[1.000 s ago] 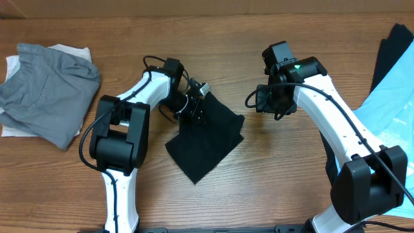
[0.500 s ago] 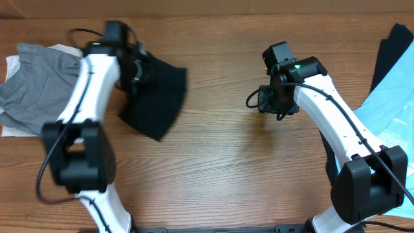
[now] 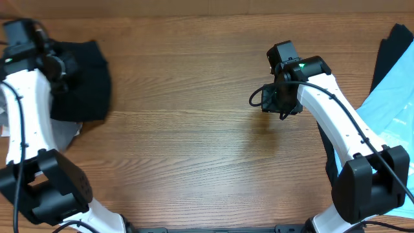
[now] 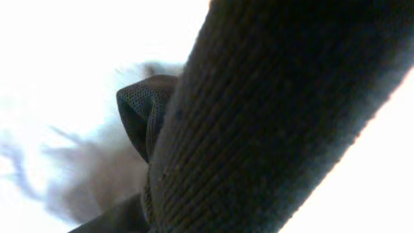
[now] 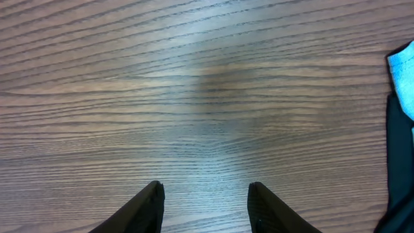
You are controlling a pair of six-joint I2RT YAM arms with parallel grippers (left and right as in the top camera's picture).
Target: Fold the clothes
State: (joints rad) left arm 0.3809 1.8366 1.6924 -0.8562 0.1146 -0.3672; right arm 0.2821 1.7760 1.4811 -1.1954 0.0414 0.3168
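The folded black T-shirt (image 3: pixel 83 81) hangs at the far left of the table, over the pile of other clothes. My left gripper (image 3: pixel 57 68) is shut on its edge. In the left wrist view the black T-shirt's weave (image 4: pixel 259 123) covers about half the frame up close and hides the fingers. My right gripper (image 3: pixel 274 102) hovers over bare wood right of centre. Its jaws stand open with nothing between them; in its wrist view the right gripper (image 5: pixel 206 194) frames mostly tabletop.
A strip of grey garment (image 3: pixel 67 133) peeks out under the black T-shirt. At the right edge lie a light blue garment (image 3: pixel 388 113) and a dark one (image 3: pixel 392 55). The blue garment's corner (image 5: pixel 403 70) and dark cloth (image 5: pixel 401 162) show in the right wrist view.
My left arm has swung the folded black T-shirt from the table's middle to the far left, over the grey pile. The right arm has barely shifted.
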